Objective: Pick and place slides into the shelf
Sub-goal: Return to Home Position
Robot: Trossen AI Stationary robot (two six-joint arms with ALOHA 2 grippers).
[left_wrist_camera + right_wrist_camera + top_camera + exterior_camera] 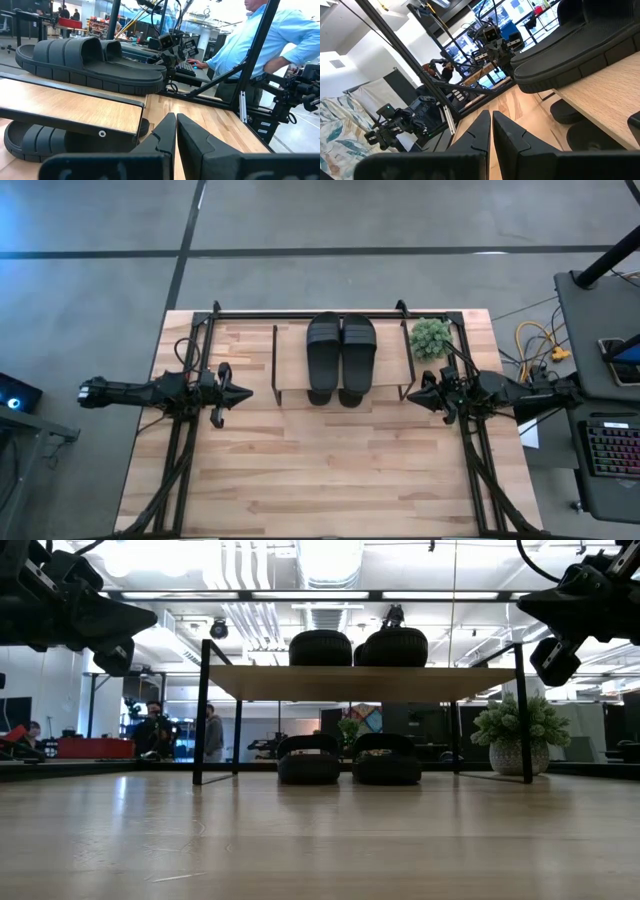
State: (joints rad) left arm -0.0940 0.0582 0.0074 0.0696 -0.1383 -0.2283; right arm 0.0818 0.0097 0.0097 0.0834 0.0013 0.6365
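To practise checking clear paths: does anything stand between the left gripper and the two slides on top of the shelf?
Nothing visible does. The left gripper, shut, hangs left of the shelf; only the shelf's own bare top lies between it and those slides.

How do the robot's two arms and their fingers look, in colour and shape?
Both arms are black and slim, with black cables looped alongside. The left gripper and right gripper each carry two matte black, wedge-shaped fingers tapering to a point.
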